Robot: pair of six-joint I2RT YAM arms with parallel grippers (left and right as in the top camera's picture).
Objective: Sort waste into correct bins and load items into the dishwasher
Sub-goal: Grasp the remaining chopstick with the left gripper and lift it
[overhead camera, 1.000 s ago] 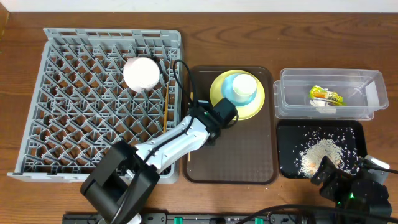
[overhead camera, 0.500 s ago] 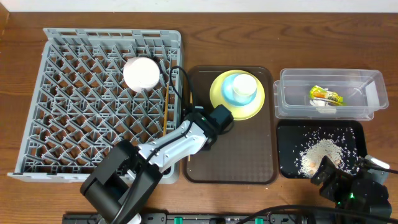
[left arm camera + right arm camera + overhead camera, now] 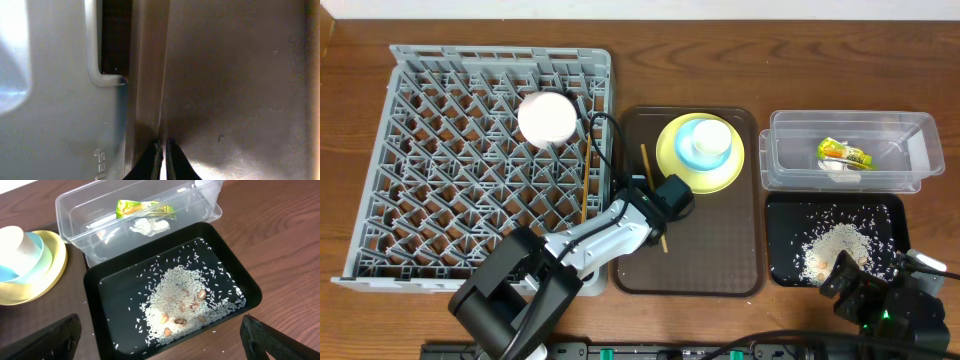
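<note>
My left gripper [image 3: 667,197] is shut low over the brown serving tray [image 3: 710,250], beside the grey dishwasher rack [image 3: 470,180]. Its jaws [image 3: 161,146] show nothing between them. One chopstick [image 3: 653,198] lies slanted on the tray and passes by the gripper. Another chopstick [image 3: 584,190] stands in the rack near the white bowl [image 3: 548,118]. The blue-white cup [image 3: 708,142] sits on the yellow plate [image 3: 672,155]. The clear tub [image 3: 910,135] holds the wrapper [image 3: 845,153] and white scraps [image 3: 834,166]. Rice [image 3: 832,245] covers part of the black tray [image 3: 782,215]. My right gripper [image 3: 162,345] hangs open at the black tray's near end.
The rack's grey wall [image 3: 60,100] stands close on the left of the left jaws, with the tray's rim [image 3: 149,75] between. The right arm's body [image 3: 890,305] sits at the table's front right corner. The tub [image 3: 75,210] borders the black tray [image 3: 100,300].
The chopstick on the brown tray has swung right, away from the tray's left rim. My left gripper has shifted slightly down and left. The right arm has not moved.
</note>
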